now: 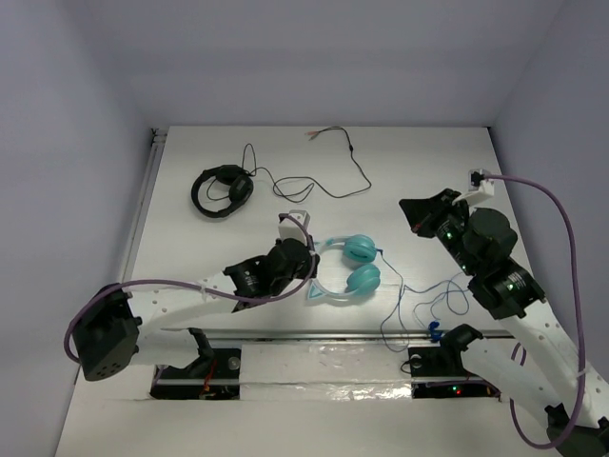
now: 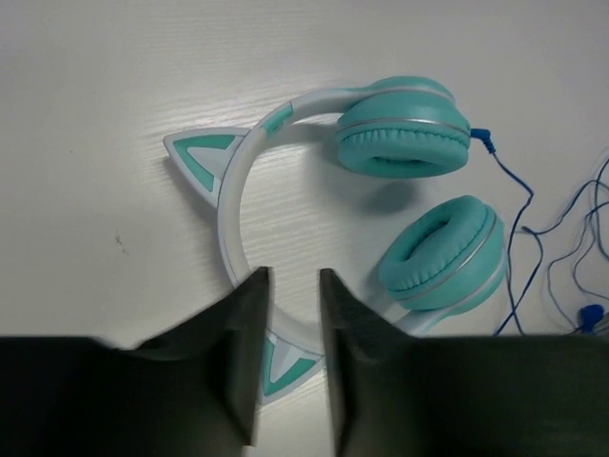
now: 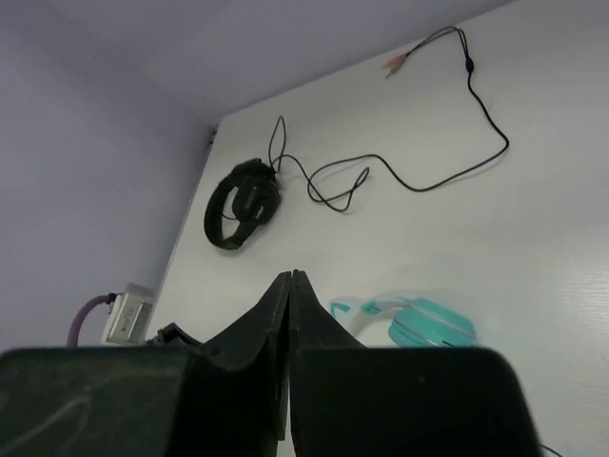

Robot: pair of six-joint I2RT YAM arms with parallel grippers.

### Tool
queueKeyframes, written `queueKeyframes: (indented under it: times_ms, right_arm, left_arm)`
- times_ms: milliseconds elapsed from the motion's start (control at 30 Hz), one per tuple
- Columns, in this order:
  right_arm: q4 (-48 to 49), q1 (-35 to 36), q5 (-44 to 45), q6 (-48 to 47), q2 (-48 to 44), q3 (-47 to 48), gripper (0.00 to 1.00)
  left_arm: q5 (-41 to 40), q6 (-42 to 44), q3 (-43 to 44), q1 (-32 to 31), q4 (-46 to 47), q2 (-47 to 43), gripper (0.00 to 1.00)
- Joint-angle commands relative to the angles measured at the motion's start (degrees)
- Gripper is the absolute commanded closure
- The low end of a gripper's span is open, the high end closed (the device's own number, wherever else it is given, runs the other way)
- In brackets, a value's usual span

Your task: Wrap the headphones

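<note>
The headphones (image 1: 357, 265) lie flat mid-table, with teal ear cups (image 2: 404, 143) facing the right arm and the pale cat-ear headband (image 2: 228, 205) facing the left arm. Their thin blue cable (image 1: 419, 295) trails loose toward the near edge and ends in a blue plug (image 2: 592, 314). My left gripper (image 1: 306, 267) hovers over the middle of the headband. In the left wrist view that gripper (image 2: 293, 276) is shut to a narrow slit. The band shows through it underneath and is not pinched. My right gripper (image 1: 407, 208) hangs raised to the right of the headphones (image 3: 428, 324), fingers (image 3: 282, 314) pressed together on nothing.
Black headphones (image 1: 224, 190) lie at the back left. Their black cable (image 1: 333, 181) snakes toward the back middle. A metal rail (image 1: 285, 332) runs along the near edge in front of the arm bases. The left wall edge (image 1: 147, 190) borders the table.
</note>
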Motion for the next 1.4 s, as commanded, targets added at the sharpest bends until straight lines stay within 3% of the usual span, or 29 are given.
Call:
queueKeyframes:
  times_ms: [0, 33, 67, 133, 167, 200, 267, 367, 733, 800, 833, 867, 900, 967, 1067, 1200, 1233, 1300, 1333, 1367]
  right_arm:
    - [0.4, 0.4, 0.0, 0.6, -0.1, -0.9, 1.0]
    - [0.1, 0.4, 0.5, 0.5, -0.3, -0.7, 1.0]
    - [-0.2, 0.4, 1.3, 0.2, -0.5, -0.5, 0.96]
    - [-0.5, 0.4, 1.1, -0.3, -0.5, -0.5, 0.8]
    - [-0.4, 0.4, -0.5, -0.9, -0.5, -0.7, 0.67]
    - [0.1, 0.4, -1.6, -1.0, -0.2, -1.1, 0.62]
    - [0.7, 0.4, -4.5, -1.0, 0.1, -1.9, 0.55]
    - [1.7, 0.4, -6.7, -1.0, 1.0, -3.3, 0.53]
    - [2.1, 0.4, -6.1, -1.9, -0.9, -5.4, 0.53]
    - [2.5, 0.4, -6.1, -1.7, -1.2, -6.1, 0.56]
    - [2.6, 0.4, -6.1, -1.7, -1.3, -6.4, 0.58]
    - [2.9, 0.4, -6.3, -1.6, -1.4, -6.6, 0.66]
    - [3.3, 0.4, -6.4, -1.5, -1.4, -7.0, 0.74]
    - [3.3, 0.4, -6.5, -1.5, -1.4, -7.0, 0.9]
    - [3.4, 0.4, -6.7, -1.9, -1.3, -7.0, 0.94]
    - [5.4, 0.4, -6.5, -2.4, -0.6, -5.7, 0.93]
    - [6.3, 0.4, -7.4, -2.4, -0.3, -5.5, 0.91]
    - [9.2, 0.4, -11.7, -3.1, 1.4, -4.5, 0.74]
    - [10.4, 0.4, -13.2, -3.2, 2.0, -4.2, 0.63]
    - [11.6, 0.4, -14.5, -3.7, 2.6, -4.1, 0.43]
  left_arm:
    - [-0.3, -1.0, -0.4, -0.7, 0.2, 2.7, 0.78]
    - [0.2, -1.0, -0.2, -0.7, -0.3, 3.5, 0.65]
    - [0.3, -0.7, 0.1, -0.7, -0.5, 4.6, 0.61]
    - [-1.8, -1.9, 1.3, -1.2, -3.1, 7.6, 0.55]
    - [-2.4, -2.2, 1.7, -1.2, -3.7, 8.6, 0.54]
    - [-3.1, -2.5, 2.4, -1.2, -4.5, 9.6, 0.53]
    - [-5.3, -3.2, 3.1, -1.2, -4.8, 12.4, 0.51]
    - [-8.0, -2.9, 5.3, -1.2, -5.5, 16.2, 0.5]
    - [-7.3, -2.4, 10.5, -1.2, -2.2, 29.9, 0.54]
    - [-7.0, -2.4, 10.5, -1.2, -1.4, 31.2, 0.63]
    - [-7.0, -2.5, 10.5, -1.2, -1.1, 32.1, 0.79]
    - [-6.9, -2.6, 10.5, -1.2, -1.0, 32.4, 0.92]
    - [-6.9, -2.8, 10.6, -0.7, -1.2, 32.4, 1.0]
    - [-6.9, -2.9, 10.3, -0.1, -1.0, 29.9, 1.0]
    - [-4.5, -1.7, 9.1, 2.8, -1.6, 21.3, 1.0]
    - [0.5, 1.4, 8.8, 8.5, -5.3, 7.3, 1.0]
    - [3.1, 2.1, 9.1, 10.0, -6.1, 2.3, 1.0]
    - [4.4, 3.7, 11.0, 14.5, -10.6, -1.8, 1.0]
    - [4.7, 4.5, 11.9, 15.7, -12.1, -5.1, 1.0]
    - [4.6, 5.1, 13.1, 17.7, -14.0, -6.4, 1.0]
